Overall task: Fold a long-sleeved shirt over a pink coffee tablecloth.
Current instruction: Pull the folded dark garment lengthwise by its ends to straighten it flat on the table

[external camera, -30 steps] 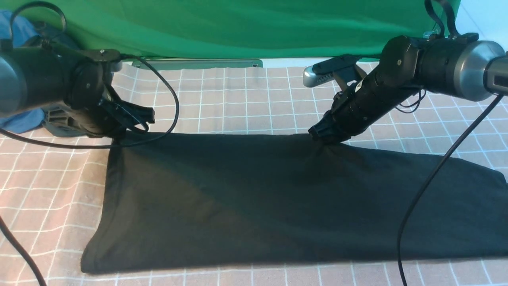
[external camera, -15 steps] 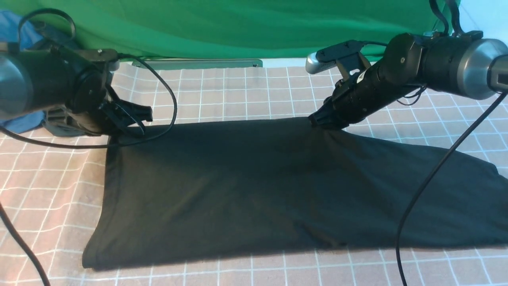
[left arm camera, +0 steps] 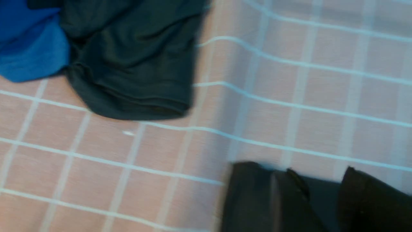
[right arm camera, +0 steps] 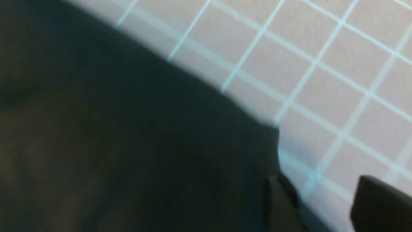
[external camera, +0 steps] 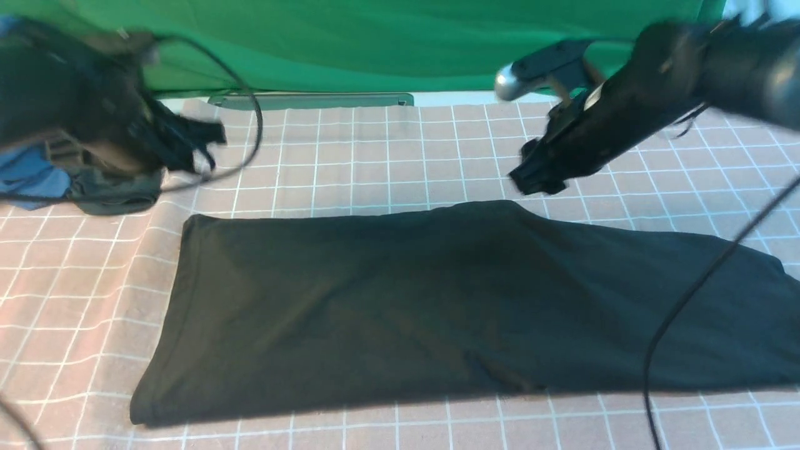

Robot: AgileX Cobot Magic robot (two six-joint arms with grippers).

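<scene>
The black long-sleeved shirt (external camera: 437, 300) lies flat as a wide folded band on the pink coffee tablecloth (external camera: 387, 156). Its far edge runs across the middle of the front view. My left gripper (external camera: 209, 140) hangs blurred above the cloth, beyond the shirt's far left corner and apart from it. In the left wrist view its jaws (left arm camera: 318, 183) stand open with nothing gripped. My right gripper (external camera: 531, 181) hovers just past the shirt's far edge, clear of it. Its jaws (right arm camera: 325, 196) are open over pink cloth, with the shirt (right arm camera: 128, 145) alongside.
A dark grey-green garment (external camera: 119, 194) and a blue garment (external camera: 31, 181) lie bunched at the far left, also seen from the left wrist (left arm camera: 135, 64) (left arm camera: 29, 48). A green cloth (external camera: 375, 44) hangs at the back. The right arm's cable (external camera: 687, 300) crosses above the shirt.
Both grippers have opened, let go of the shirt's far edge and pulled up and away. The lifted edge has dropped flat onto the tablecloth.
</scene>
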